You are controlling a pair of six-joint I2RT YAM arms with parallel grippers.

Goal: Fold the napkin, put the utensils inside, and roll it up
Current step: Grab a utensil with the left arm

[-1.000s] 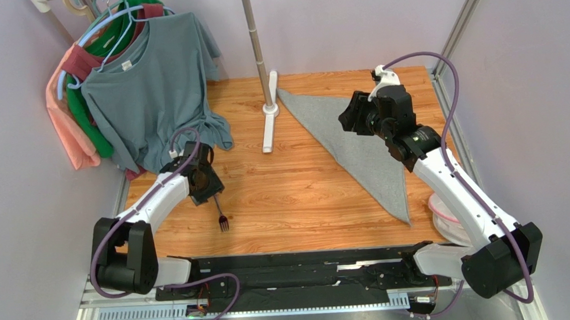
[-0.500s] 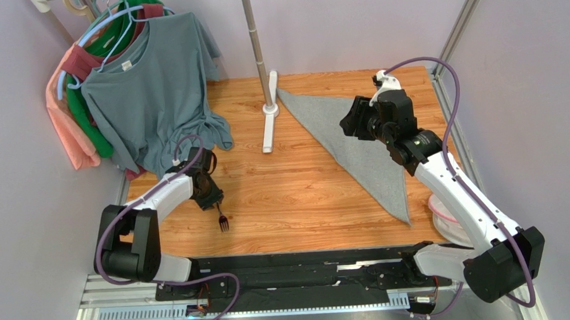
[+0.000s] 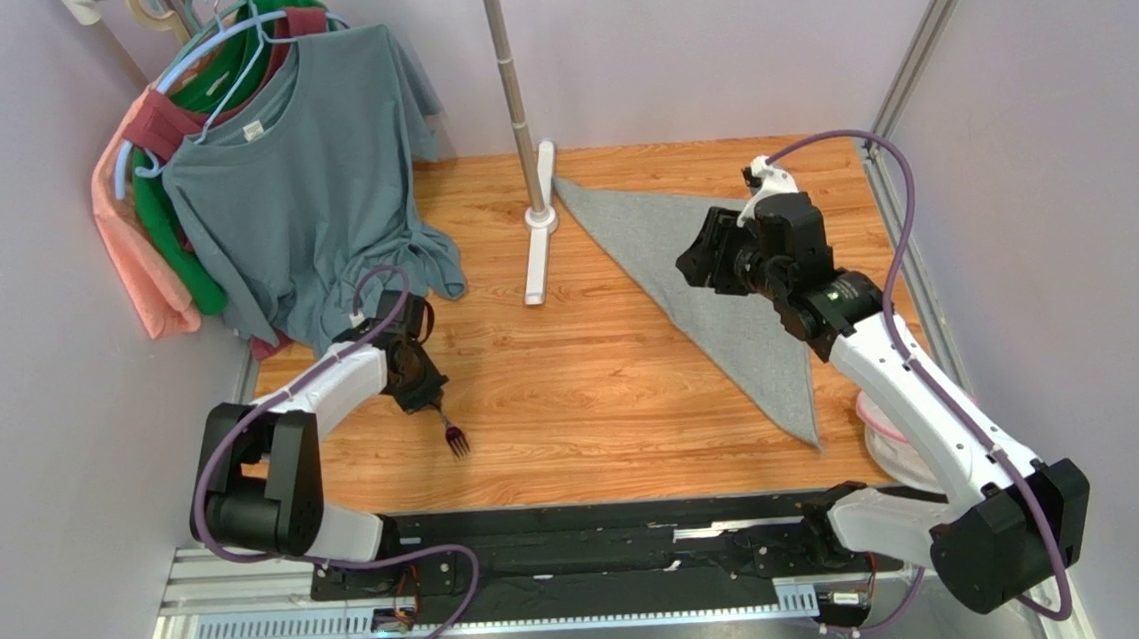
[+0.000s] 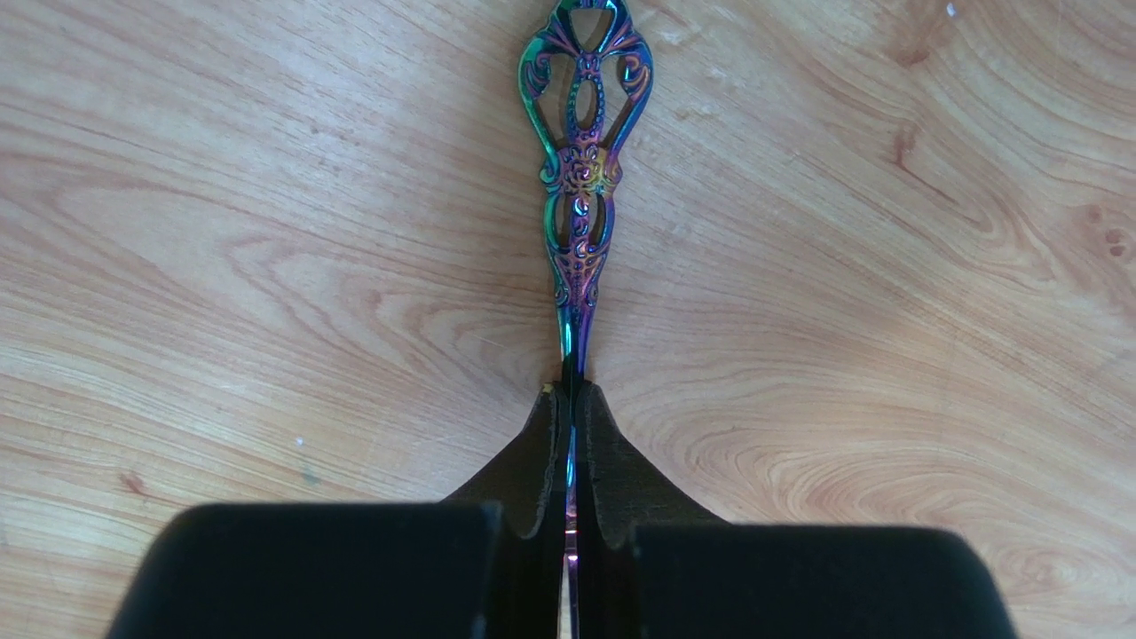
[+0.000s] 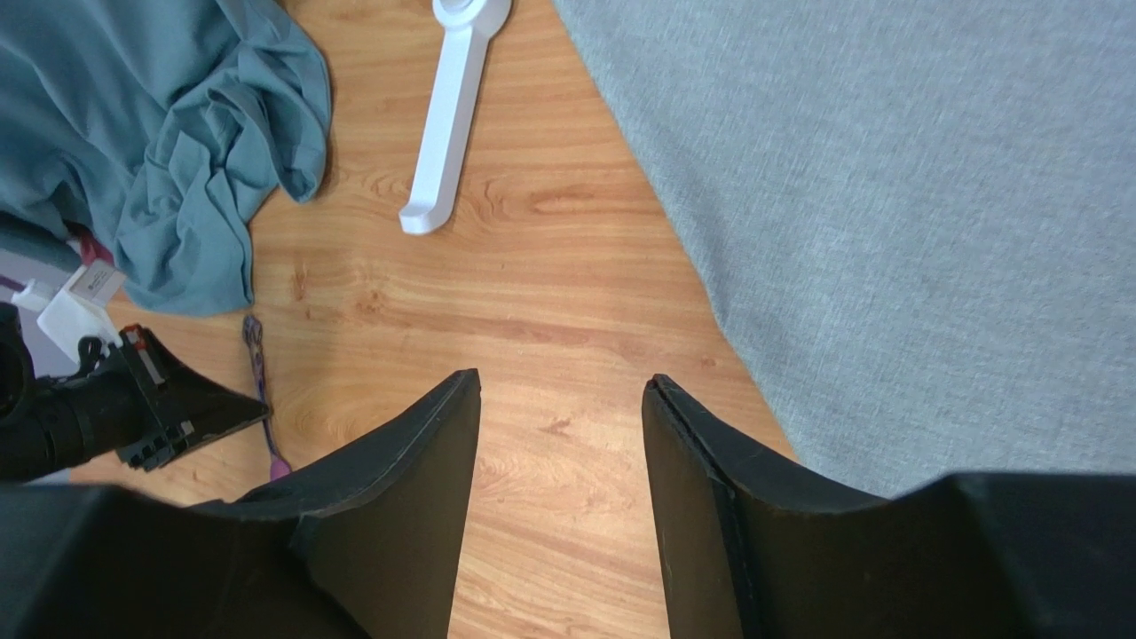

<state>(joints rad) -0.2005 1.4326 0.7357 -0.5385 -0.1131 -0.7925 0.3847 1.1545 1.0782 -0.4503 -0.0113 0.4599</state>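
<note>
Parted fingers [image 5: 400, 493] over table [image 5: 560, 266], napkin [image 5: 907, 200] alongside

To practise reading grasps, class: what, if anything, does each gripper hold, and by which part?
The left gripper is shut on the fork, pinching its thin stem just below the ornate handle. The right gripper is open and holds nothing.

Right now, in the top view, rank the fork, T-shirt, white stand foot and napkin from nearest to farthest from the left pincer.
1. The fork: clamped in the left pincer, prongs toward the near edge.
2. The T-shirt: hanging just behind it, far left.
3. The white stand foot: far centre.
4. The napkin: folded into a triangle, on the right side.
</note>
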